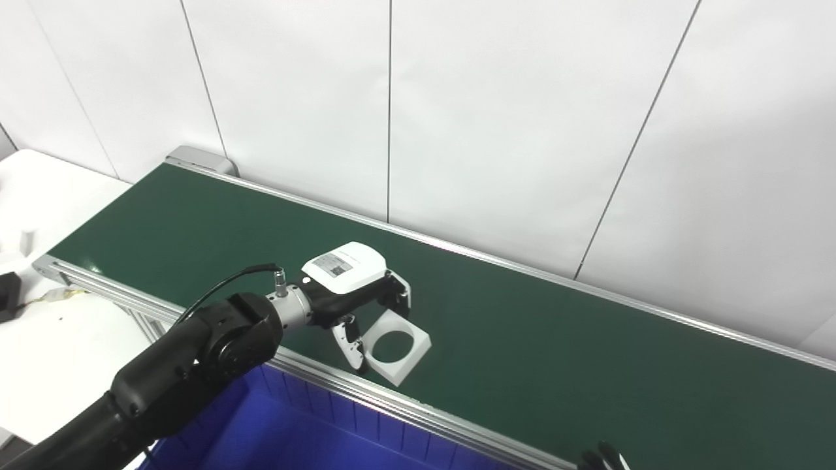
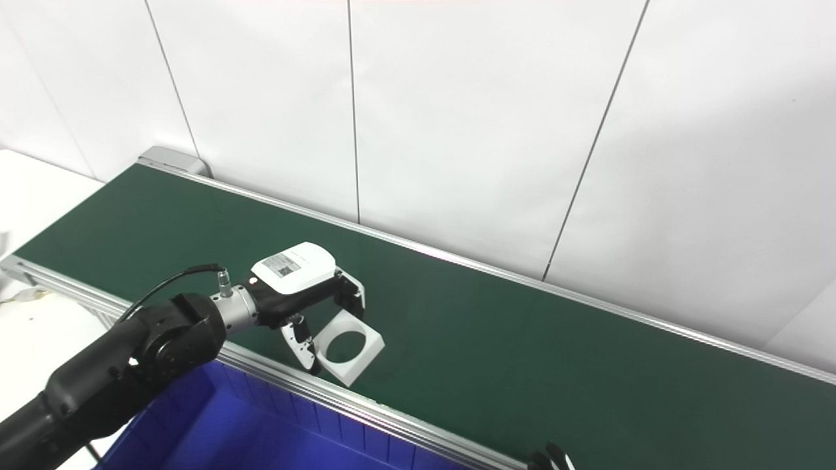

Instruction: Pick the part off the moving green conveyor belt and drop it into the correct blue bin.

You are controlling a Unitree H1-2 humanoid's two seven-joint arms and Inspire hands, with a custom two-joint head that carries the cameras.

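Observation:
A white square part (image 1: 418, 341) with a round hole is held up above the green conveyor belt (image 1: 555, 339), close to its front rail. My left hand (image 1: 356, 294) reaches over the rail from the left. Its fingers (image 1: 398, 297) press the part's far right edge and its thumb (image 1: 349, 339) presses the near left edge, so the part is pinched between them. The part is off the belt. Just below the rail is the blue bin (image 1: 294, 431), under my left forearm. Only the fingertips of my right hand (image 1: 604, 457) show at the bottom edge.
An aluminium rail (image 1: 457, 427) runs along the belt's front edge between belt and bin. A white table (image 1: 59, 196) at the left carries a black object (image 1: 6, 297) and a small white block (image 1: 26, 241). White wall panels stand close behind the belt.

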